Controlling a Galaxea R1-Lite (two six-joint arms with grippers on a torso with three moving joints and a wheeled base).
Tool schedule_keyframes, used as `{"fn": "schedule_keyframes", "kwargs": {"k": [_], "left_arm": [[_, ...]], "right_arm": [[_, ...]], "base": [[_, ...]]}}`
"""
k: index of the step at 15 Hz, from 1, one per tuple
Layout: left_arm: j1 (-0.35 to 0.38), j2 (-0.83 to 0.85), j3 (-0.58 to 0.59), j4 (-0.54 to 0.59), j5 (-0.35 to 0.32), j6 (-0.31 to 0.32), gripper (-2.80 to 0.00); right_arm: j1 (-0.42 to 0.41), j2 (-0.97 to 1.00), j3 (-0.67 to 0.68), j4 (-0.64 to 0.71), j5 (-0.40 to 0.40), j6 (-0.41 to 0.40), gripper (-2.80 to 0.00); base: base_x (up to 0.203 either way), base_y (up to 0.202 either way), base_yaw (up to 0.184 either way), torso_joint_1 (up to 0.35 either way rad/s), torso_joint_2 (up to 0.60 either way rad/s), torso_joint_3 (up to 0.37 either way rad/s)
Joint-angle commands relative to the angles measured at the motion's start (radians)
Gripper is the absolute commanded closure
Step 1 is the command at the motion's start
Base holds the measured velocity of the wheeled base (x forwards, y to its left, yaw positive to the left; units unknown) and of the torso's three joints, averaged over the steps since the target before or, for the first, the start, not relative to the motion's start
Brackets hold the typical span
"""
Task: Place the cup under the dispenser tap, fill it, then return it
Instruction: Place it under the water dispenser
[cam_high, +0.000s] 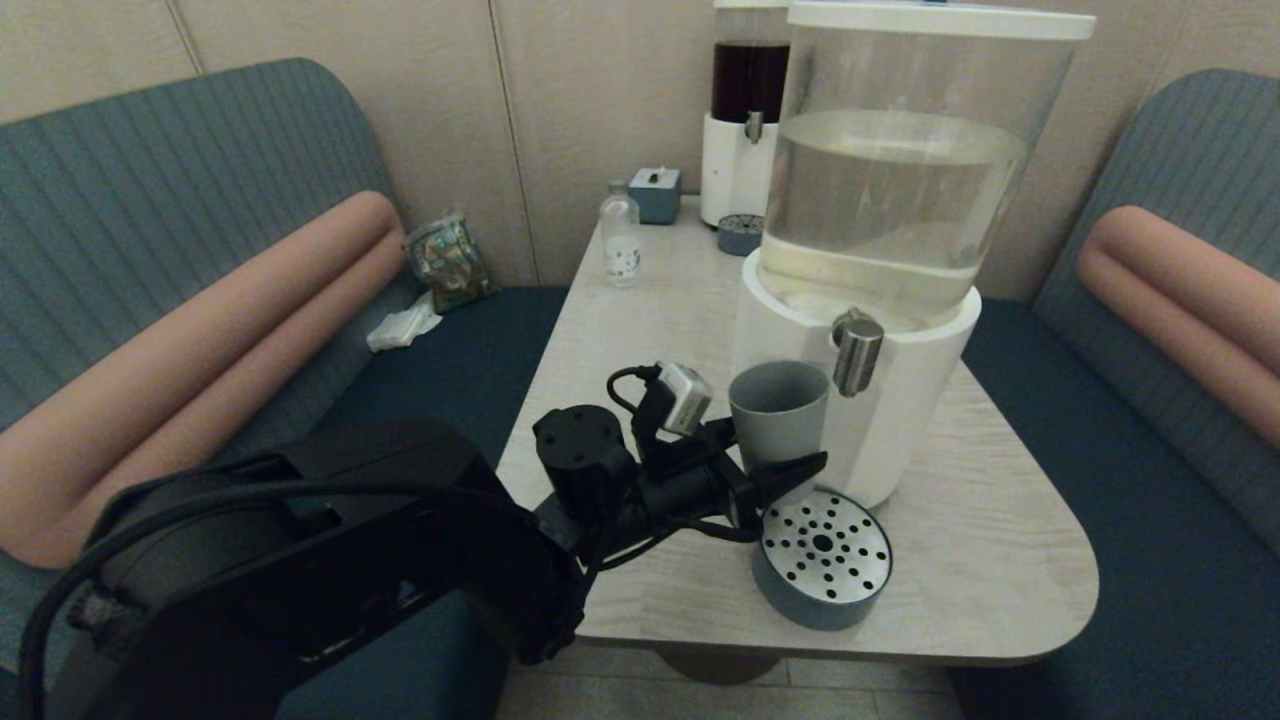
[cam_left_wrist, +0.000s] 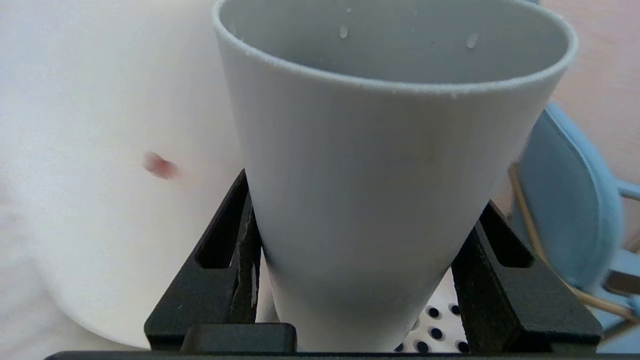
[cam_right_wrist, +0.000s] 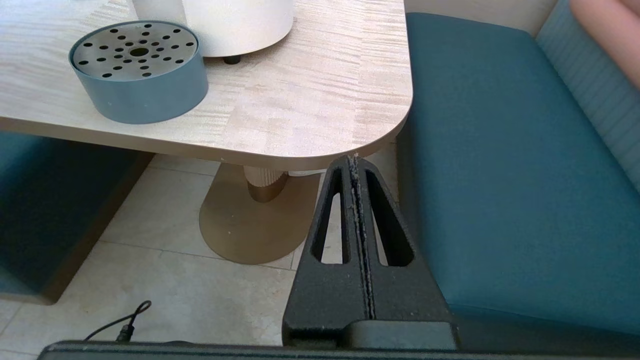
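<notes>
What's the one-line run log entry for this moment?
left claw: shut on cup, beside dispenser tap | right claw: shut, parked

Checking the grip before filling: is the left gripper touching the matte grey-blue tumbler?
Touching. In the left wrist view, both black fingers of the left gripper press against the sides of the grey-blue tumbler, with no gap visible.

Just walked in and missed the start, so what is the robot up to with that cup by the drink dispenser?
The left pincer is clamped on the lower part of the grey-blue cup, holding it upright above the far left edge of the round perforated drip tray. The cup sits just left of the steel dispenser tap, not yet directly beneath it. A few droplets cling to its inner wall. The right pincer hangs shut and idle below the table corner.
</notes>
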Motion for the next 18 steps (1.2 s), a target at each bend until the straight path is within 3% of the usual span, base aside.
{"fn": "schedule_keyframes", "kwargs": {"k": [1,5,18], "left_arm": [[-0.019,0.048,-0.02,-0.006,0.0,-0.004,0.0],[-0.056,0.057,-0.002,-0.006,0.031,-0.006,0.0],[-0.087,0.112,-0.014,-0.006,0.037,-0.003,0.0]], "right_arm": [[0.0,-0.002,0.0,0.0,0.0,-0.001,0.0],[0.0,-0.002,0.0,0.001,0.0,-0.001,0.0],[0.0,-0.002,0.0,0.0,0.0,-0.001,0.0]], "base": [[0.0,0.0,0.0,0.0,0.0,0.0],[0.0,0.0,0.0,0.0,0.0,0.0],[0.0,0.0,0.0,0.0,0.0,0.0]]}}
